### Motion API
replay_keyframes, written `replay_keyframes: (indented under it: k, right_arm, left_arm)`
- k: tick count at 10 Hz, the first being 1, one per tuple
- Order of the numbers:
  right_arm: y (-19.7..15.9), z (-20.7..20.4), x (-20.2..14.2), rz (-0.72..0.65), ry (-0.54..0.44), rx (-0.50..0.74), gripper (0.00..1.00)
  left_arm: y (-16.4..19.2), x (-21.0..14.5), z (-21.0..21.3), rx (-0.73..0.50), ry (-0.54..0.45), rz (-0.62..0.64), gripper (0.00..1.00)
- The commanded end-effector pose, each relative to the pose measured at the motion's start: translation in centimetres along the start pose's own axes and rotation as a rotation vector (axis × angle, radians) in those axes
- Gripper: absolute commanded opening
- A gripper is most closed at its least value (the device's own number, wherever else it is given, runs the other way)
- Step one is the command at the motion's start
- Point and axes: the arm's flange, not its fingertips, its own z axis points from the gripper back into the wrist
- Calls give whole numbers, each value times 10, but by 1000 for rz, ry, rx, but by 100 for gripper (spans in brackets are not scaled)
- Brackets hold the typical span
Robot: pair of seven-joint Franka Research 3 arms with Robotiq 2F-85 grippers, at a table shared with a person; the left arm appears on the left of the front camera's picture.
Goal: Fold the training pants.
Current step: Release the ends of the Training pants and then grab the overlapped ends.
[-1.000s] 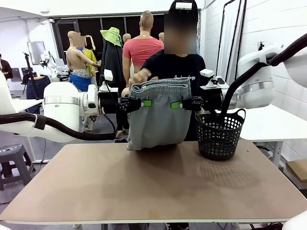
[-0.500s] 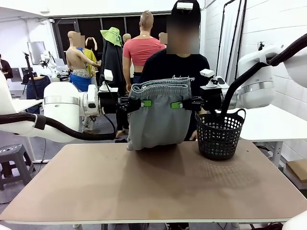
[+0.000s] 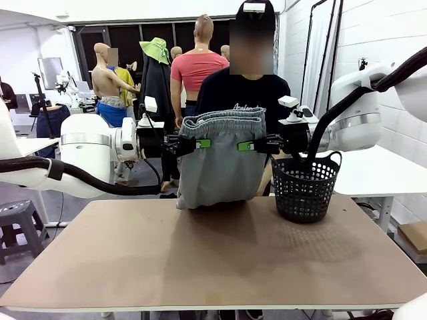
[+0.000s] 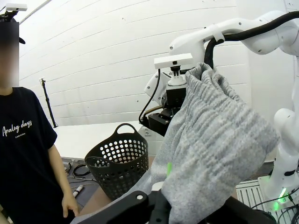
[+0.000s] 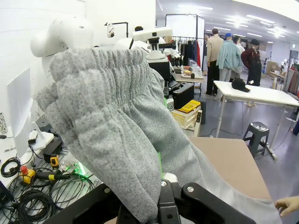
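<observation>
Front view showed the training pants [image 3: 220, 160] hanging in the air over the far side of the table [image 3: 200, 260], toward 12 o'clock from its middle. The lower edge hung at or just above the surface; I could not tell which. The left gripper [image 3: 200, 143] pinched the cloth just under the waistband on its 9 o'clock side, and the right gripper [image 3: 248, 145] did the same on its 3 o'clock side. Both sets of fingers were closed tight on fabric, and both wrist views showed grey cloth bunched between them.

Held level and apart like this, the garment draped flat. I judged this was meant to let it be laid smooth on the table for folding. A black basket [image 3: 305, 190] stood at 3 o'clock of the pants, near enough to snag a swinging edge. A person [image 3: 243, 93] stood behind at 12 o'clock, one hand close to the lower part of the cloth.
</observation>
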Motion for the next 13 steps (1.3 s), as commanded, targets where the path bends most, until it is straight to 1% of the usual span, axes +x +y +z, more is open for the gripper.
replay_keyframes:
  k: [1, 13]
  right_arm:
    - [2, -1, 3, 2, -23, -9, 0]
    - [2, -1, 3, 2, -23, -9, 0]
  left_arm:
    - [-2, 4, 0, 2, -18, 9, 0]
    - [-2, 4, 0, 2, -18, 9, 0]
